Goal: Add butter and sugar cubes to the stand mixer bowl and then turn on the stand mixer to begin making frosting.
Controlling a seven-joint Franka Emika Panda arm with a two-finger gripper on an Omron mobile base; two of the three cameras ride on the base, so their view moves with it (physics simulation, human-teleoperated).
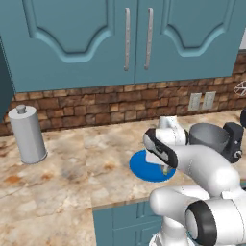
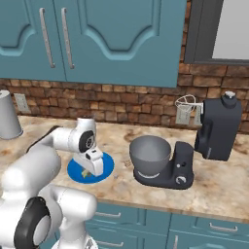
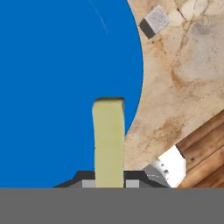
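I have the tool (image 3: pixel 110 183) closed narrow on the butter (image 3: pixel 108 142): in the hand view the yellowish stick stands out from between the two dark tips, over the blue plate (image 3: pixel 52 87). From the base cameras the tool (image 2: pixel 90 170) sits low over that plate (image 2: pixel 108 168) on the bench (image 2: pixel 146 192), with the stand mixer bowl (image 2: pixel 150 154) near to its right, seated on the stand mixer (image 2: pixel 214 131).

I judge the step in hand to be carrying the butter to the bowl. To do it well I want a straight lift first, high enough to clear the bowl's wide rim, then a sideways move. I keep the grip firm, since the stick is thin and could swivel between the tips. I release only once the stick hangs over the bowl's middle, well away from the mixer head.

A small grey-white cube (image 3: pixel 154 21) lies on the bench just beside the plate; I take it for a sugar cube, still to be fetched.

I can read no brand, label or writing anywhere.
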